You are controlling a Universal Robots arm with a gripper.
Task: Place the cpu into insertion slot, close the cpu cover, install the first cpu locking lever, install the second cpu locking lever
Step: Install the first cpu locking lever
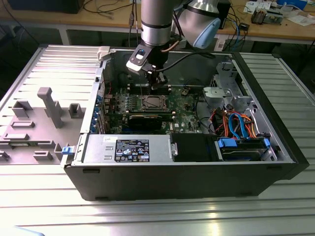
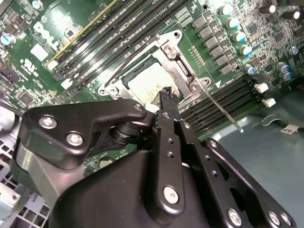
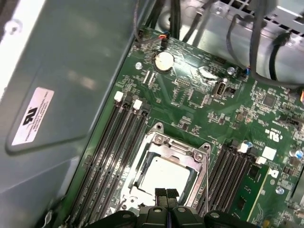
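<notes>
Cpu (image 3: 164,178): lying flat in the insertion slot (image 3: 156,138) on the green motherboard (image 3: 190,95), silvery top showing through the cut-out centre of the cpu cover (image 3: 179,151) resting around it. Tool (image 3: 166,192): hanging close over the cpu's edge, fingertips pressing together, gripping nothing. Locking lever (image 2: 221,109): slanting away from the slot's corner, crossing the memory slots (image 2: 232,92).
</notes>
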